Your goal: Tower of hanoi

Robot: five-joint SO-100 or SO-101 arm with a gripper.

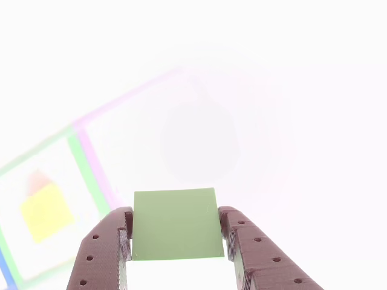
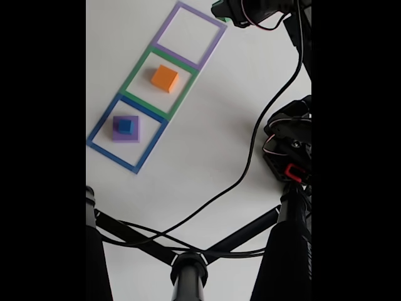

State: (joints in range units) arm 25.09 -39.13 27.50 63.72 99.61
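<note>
The green cube point(image 1: 175, 223) sits pinched between the two fingers of the end effector point(image 1: 175, 241), above the table.

In the other view, the gripper point(image 1: 175, 241) is seen as two maroon printed fingers point(image 1: 100, 254), ridged with fine layer lines and dotted with small round holes along their outer faces. In the fixed view, the arm point(image 2: 289, 147) is seen as dark, almost black, with a small red part low on it. Thin wires are looped around it, and a long black cable point(image 2: 250, 157) is trailed away from it.
</note>
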